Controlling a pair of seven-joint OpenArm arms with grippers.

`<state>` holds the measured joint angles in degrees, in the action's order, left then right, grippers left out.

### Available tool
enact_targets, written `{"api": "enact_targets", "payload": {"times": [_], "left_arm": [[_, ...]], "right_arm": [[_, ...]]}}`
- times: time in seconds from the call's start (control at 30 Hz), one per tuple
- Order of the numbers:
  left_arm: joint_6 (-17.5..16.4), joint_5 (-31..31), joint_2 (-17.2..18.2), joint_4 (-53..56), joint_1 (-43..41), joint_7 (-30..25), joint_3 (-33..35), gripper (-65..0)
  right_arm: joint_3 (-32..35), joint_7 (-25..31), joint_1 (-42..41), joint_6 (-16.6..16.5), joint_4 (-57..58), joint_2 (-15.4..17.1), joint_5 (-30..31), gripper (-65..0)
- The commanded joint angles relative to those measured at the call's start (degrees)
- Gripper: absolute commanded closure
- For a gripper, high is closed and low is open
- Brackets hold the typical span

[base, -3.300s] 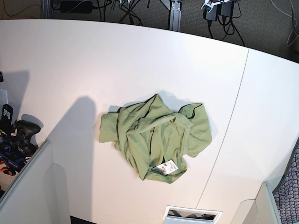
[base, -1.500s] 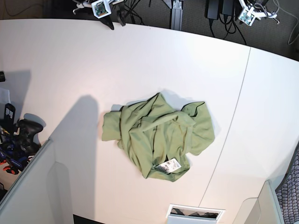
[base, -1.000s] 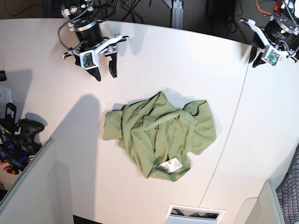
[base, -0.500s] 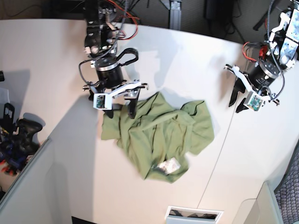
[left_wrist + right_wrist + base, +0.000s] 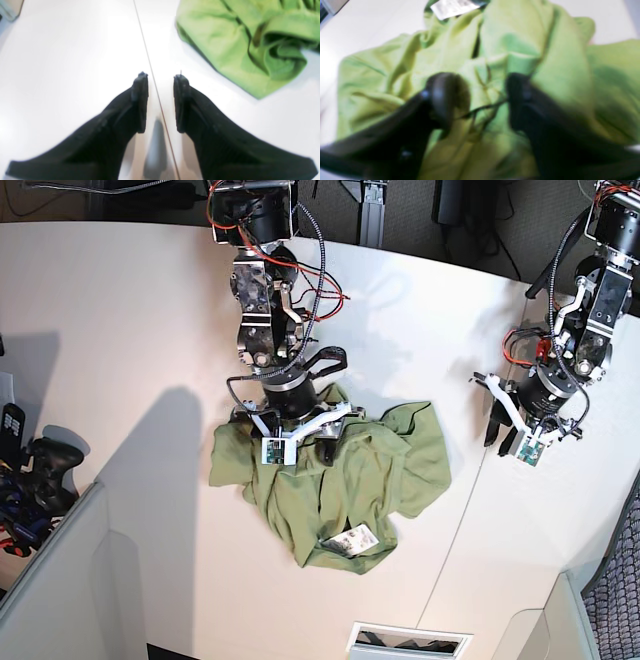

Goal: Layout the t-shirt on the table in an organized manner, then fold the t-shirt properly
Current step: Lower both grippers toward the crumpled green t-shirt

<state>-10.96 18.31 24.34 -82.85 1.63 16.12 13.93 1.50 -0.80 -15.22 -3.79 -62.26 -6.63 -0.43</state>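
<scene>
Carefully, we pinch one layer of the crumpled t-shirt (image 5: pixel 335 480), mid-table (image 5: pixel 120 310); right claw (image 5: pixel 480 100) straddles a fold, not visibly gripping; left claw (image 5: pixel 160 100) hangs parted, empty, beside it

A: The overhead view is bright and even, though the table (image 5: pixel 120 310) carries a broad soft shadow toward its left edge.

B: The right wrist view is badly blurred; the t-shirt (image 5: pixel 520 50) smears into soft green. The left wrist view is sharper, but the tabletop glares white and the lines bend at the borders.
</scene>
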Motion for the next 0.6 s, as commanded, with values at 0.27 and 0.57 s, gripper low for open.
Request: {"api": "enact_targets", "payload": {"times": [0.27, 0.57], "left_arm": [[0.24, 0.17, 0.48, -0.81, 1.18, 0.57, -0.35, -21.5], [0.24, 0.22, 1.44, -0.81, -0.28, 3.23, -0.46, -21.5]], "right_arm": [[0.02, 3.56, -3.41, -0.09, -2.84, -1.03, -4.72, 0.0], [0.37, 3.08, -4.02, -8.41, -22.51, -1.20, 0.55, 0.0]]}}
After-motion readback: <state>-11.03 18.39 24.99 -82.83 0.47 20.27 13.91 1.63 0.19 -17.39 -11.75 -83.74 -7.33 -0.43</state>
